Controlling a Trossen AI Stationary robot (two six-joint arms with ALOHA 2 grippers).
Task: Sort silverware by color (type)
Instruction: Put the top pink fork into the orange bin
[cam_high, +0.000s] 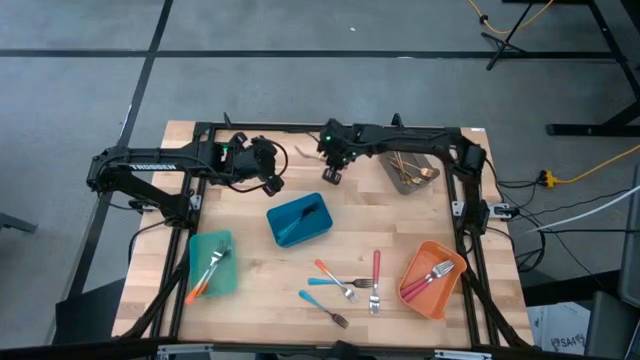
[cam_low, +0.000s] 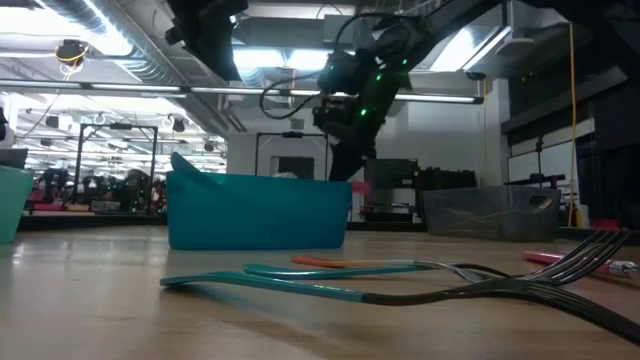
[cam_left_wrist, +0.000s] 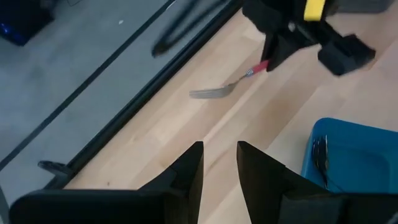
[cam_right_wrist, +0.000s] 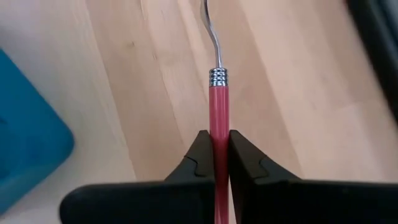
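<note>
My right gripper is over the table's far middle, shut on a red-handled fork whose silver head points toward the left arm. My left gripper hovers beside it, above the far end of the blue bin, open and empty. Several loose forks with orange, blue and red handles lie flat on the wood near the front. The teal bin holds orange-handled forks. The orange bin holds red-handled ones. The grey bin holds gold ones. My right gripper pinches the fork's red handle between its two fingers, a little behind the ribbed metal collar. The fingers lie along the handle, and the head sticks out past the fingertips. The fork is lifted clear of the table, roughly level.
The blue bin stands in the table's middle, just nearer than both grippers. The black frame rail runs along the far edge behind them. Bare wood lies between the blue bin and the loose forks.
</note>
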